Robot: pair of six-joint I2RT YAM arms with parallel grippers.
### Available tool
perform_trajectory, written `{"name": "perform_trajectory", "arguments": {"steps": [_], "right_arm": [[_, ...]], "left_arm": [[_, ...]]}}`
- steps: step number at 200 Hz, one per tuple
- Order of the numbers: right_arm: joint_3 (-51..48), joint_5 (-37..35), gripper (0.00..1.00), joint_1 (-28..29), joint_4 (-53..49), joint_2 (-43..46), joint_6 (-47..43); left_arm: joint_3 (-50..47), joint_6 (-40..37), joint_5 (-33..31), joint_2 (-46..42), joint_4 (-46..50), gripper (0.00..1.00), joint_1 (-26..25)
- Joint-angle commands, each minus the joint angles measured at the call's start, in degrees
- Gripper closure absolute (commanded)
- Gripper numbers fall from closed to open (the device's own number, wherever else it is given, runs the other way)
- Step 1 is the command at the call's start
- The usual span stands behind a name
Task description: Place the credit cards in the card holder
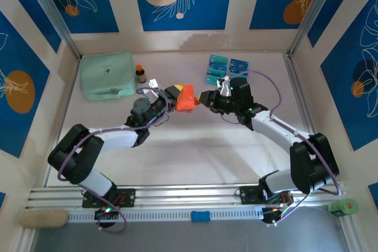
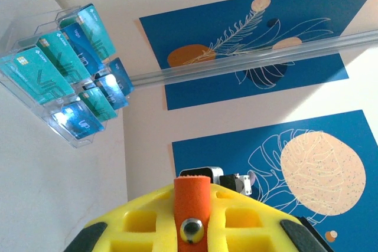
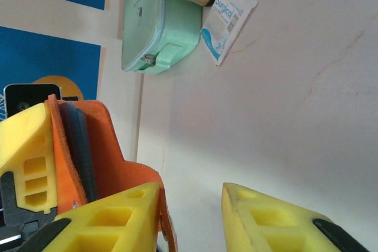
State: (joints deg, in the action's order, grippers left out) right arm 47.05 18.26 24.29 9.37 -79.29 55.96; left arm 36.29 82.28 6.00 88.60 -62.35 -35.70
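The orange-red card holder (image 1: 186, 100) hangs above the table's middle, with my left gripper (image 1: 176, 95) shut on it. In the left wrist view its orange snap tab (image 2: 192, 208) runs up between the yellow pads (image 2: 136, 222). My right gripper (image 1: 204, 97) is open just right of the holder. The holder's open flap (image 3: 115, 157) lies against the inner edge of the right gripper's left finger (image 3: 118, 219), and the other finger (image 3: 277, 219) stands well apart. The teal and blue credit cards (image 1: 226, 69) stand in a clear rack (image 2: 65, 81) at the back.
A mint-green zip pouch (image 1: 106, 75), a small brown bottle (image 1: 140, 74) and a white-and-blue packet (image 3: 227, 19) lie at the back left. Blue patterned walls enclose the table. A rail runs along the near edge (image 1: 189, 196).
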Motion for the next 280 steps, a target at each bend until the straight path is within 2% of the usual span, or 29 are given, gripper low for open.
{"name": "perform_trajectory", "arguments": {"steps": [1, 121, 231, 280], "right_arm": [[-1.45, 2.23, 0.67, -0.12, 4.01, 1.28, 2.10], [-7.71, 9.37, 0.65, -1.88, 20.04, 2.57, 14.89], [-10.03, 11.18, 0.64, -2.32, 29.42, 3.81, 22.19], [-10.96, 13.00, 0.69, -2.50, 37.57, 1.31, 26.74]], "left_arm": [[2.25, 0.84, 0.94, 0.85, -4.67, 1.00, 0.11], [5.08, 4.28, -1.95, 3.99, -12.74, 1.00, -1.78], [6.57, 5.42, -2.74, 6.79, -15.08, 1.00, -3.05], [7.30, 5.96, -3.01, 7.73, -15.83, 1.00, -3.67]]}}
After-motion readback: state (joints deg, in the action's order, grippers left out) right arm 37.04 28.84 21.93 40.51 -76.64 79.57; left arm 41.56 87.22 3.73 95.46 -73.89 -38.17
